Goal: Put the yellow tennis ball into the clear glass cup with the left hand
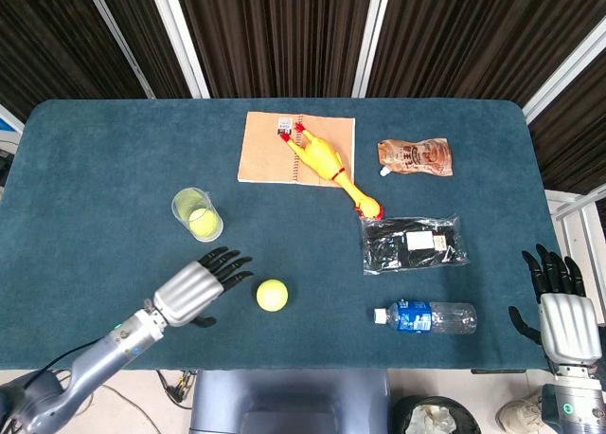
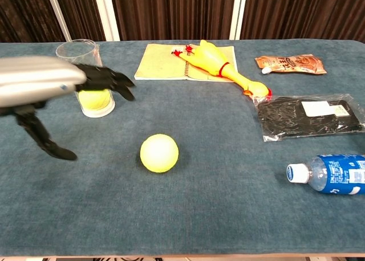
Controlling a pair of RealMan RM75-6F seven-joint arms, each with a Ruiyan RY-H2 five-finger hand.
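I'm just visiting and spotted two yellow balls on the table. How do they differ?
The tennis ball in the cup sits inside the clear glass cup, while the loose tennis ball lies bare on the blue tablecloth. The cup's ball is farther from the robot; the loose one lies nearer, just beyond the open left hand. Both look the same yellow and similar in size.
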